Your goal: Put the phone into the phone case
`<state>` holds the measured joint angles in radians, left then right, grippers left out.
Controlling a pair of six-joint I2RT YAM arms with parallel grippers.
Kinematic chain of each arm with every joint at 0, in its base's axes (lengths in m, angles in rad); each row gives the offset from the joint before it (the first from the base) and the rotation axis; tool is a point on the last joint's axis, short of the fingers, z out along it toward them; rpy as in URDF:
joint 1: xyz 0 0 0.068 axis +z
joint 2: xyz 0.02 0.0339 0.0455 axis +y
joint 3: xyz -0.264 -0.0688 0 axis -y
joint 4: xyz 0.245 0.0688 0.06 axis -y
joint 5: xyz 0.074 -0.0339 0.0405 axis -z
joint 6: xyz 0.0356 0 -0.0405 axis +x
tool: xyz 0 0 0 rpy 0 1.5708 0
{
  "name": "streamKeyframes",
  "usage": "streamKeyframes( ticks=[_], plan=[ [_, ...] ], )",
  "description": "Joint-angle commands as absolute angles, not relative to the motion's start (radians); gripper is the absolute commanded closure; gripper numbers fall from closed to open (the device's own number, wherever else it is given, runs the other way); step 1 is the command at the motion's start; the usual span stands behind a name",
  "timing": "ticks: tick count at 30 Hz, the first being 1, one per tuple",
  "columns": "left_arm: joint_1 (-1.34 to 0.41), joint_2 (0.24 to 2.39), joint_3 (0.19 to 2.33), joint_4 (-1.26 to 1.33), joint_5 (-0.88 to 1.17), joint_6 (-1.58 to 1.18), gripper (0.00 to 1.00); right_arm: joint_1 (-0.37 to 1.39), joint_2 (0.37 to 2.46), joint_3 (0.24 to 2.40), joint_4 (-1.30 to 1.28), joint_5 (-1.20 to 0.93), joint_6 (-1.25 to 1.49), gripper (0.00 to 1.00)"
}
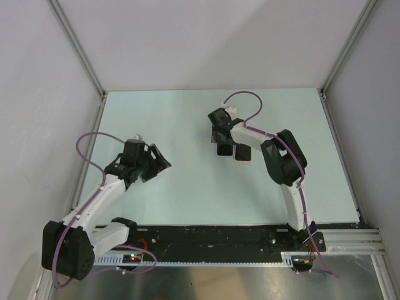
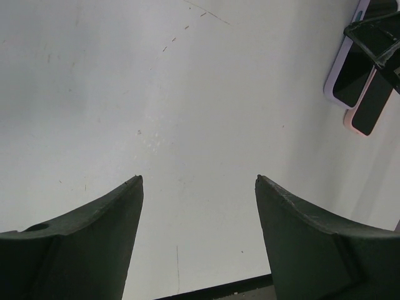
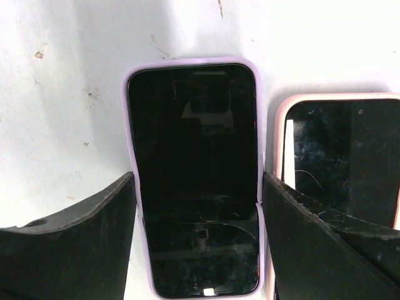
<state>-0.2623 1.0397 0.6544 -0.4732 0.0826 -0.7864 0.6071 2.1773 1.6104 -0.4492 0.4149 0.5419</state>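
Observation:
A black phone sits in a lilac case, flat on the table; it also shows in the top view and the left wrist view. A second dark-faced slab with a pink rim lies right beside it; I cannot tell whether it is a phone or an empty case. My right gripper is closed on the lilac-cased phone, its fingers pressing the case's two long sides. My left gripper is open and empty over bare table, well to the left.
The pale green table is walled by white panels with aluminium posts on three sides. A black rail runs along the near edge by the arm bases. The right finger overlaps the pink-rimmed slab's edge.

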Motion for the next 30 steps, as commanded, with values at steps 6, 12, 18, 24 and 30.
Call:
streamKeyframes(
  ticks=[6,12,18,24,30],
  plan=[
    [-0.255,1.024,0.673,-0.447,0.096,-0.798,0.23,0.626,2.103,1.488,-0.460,0.462,0.686,0.42],
    [-0.255,1.014,0.665,-0.446,0.097,-0.804,0.23,0.653,2.063,1.438,-0.441,0.461,0.674,0.37],
    [-0.255,1.000,0.656,-0.446,0.099,-0.809,0.23,0.671,2.038,1.408,-0.438,0.451,0.660,0.30],
    [-0.255,1.009,0.653,-0.435,0.093,-0.810,0.21,0.677,2.009,1.402,-0.413,0.436,0.610,0.02],
    [-0.255,1.034,0.687,-0.412,0.080,-0.798,0.02,0.673,1.911,1.476,-0.463,0.410,0.561,0.01]
  ],
)
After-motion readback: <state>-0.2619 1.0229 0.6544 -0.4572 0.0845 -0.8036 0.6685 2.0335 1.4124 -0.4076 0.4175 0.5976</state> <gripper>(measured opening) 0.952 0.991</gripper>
